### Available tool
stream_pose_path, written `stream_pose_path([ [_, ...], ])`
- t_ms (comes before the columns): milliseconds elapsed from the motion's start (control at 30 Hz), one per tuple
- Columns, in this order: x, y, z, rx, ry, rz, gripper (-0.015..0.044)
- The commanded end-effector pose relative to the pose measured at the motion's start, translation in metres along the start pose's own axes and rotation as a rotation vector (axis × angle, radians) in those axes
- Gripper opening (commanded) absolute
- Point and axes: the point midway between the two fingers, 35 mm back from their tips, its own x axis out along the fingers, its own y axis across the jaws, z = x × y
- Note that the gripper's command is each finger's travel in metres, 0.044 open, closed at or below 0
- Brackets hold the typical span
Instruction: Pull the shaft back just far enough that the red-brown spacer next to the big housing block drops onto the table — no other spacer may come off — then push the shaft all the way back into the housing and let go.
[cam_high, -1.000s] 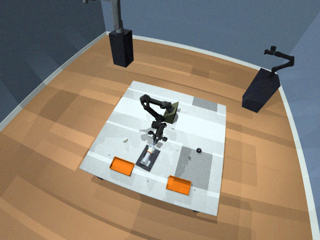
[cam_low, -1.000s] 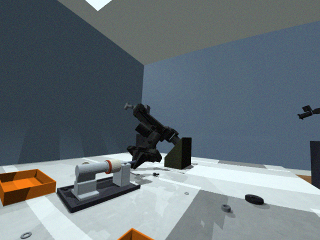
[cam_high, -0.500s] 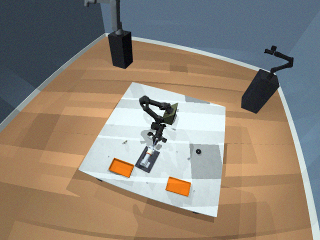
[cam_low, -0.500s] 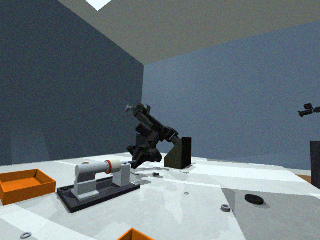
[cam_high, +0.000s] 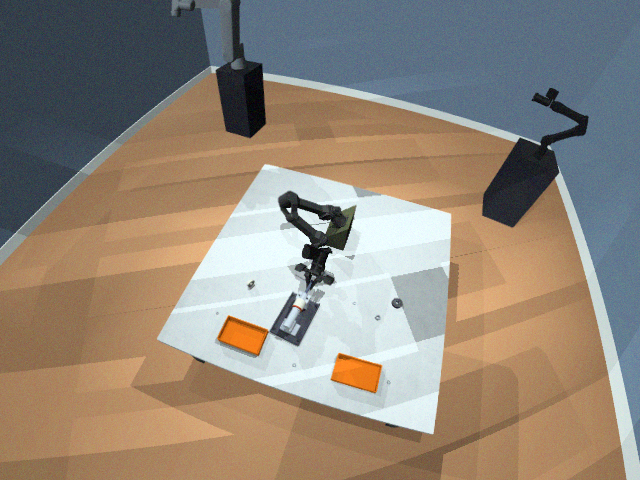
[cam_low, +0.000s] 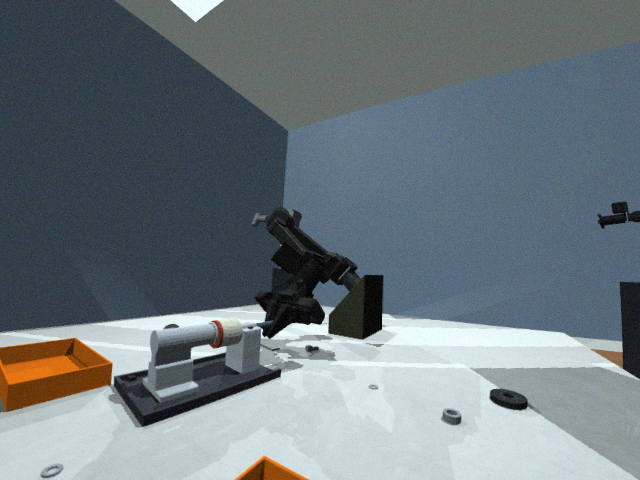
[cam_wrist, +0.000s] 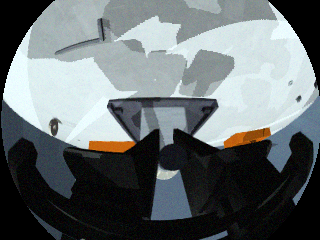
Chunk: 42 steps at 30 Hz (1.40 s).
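The pale grey housing block (cam_low: 170, 364) (cam_high: 290, 326) with its long barrel stands on a dark base plate (cam_low: 212, 383) (cam_high: 310, 311). The red-brown spacer (cam_low: 217, 334) (cam_high: 296, 307) is a thin ring at the barrel's end, still up on the shaft line. Cream spacers (cam_low: 231, 332) (cam_high: 300, 302) sit against it, with no visible gap, between it and the grey support block (cam_low: 242, 352). The dark shaft (cam_low: 266, 324) (cam_wrist: 172, 157) sticks out behind the support. My gripper (cam_low: 268, 330) (cam_high: 309, 287) (cam_wrist: 166, 133) is shut on its outer end. The shaft inside the spacers is hidden.
Orange trays (cam_high: 242, 336) (cam_high: 356, 373) lie either side of the base plate. A black ring (cam_high: 397, 302) (cam_low: 508, 398), a grey collar (cam_high: 377, 317) (cam_low: 451, 416), a bolt (cam_low: 311, 348) and small washers (cam_low: 52, 470) (cam_low: 373, 386) lie on the table. A dark wedge (cam_low: 356, 312) stands behind the gripper.
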Motion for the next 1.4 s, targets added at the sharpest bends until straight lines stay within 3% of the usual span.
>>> stream_pose_path([
  [0,-0.0011,-0.0004,0.0014,0.002,-0.001,-0.002,0.0],
  [1367,-0.0044,-0.0005,0.0048,0.001,-0.001,-0.002,0.0],
])
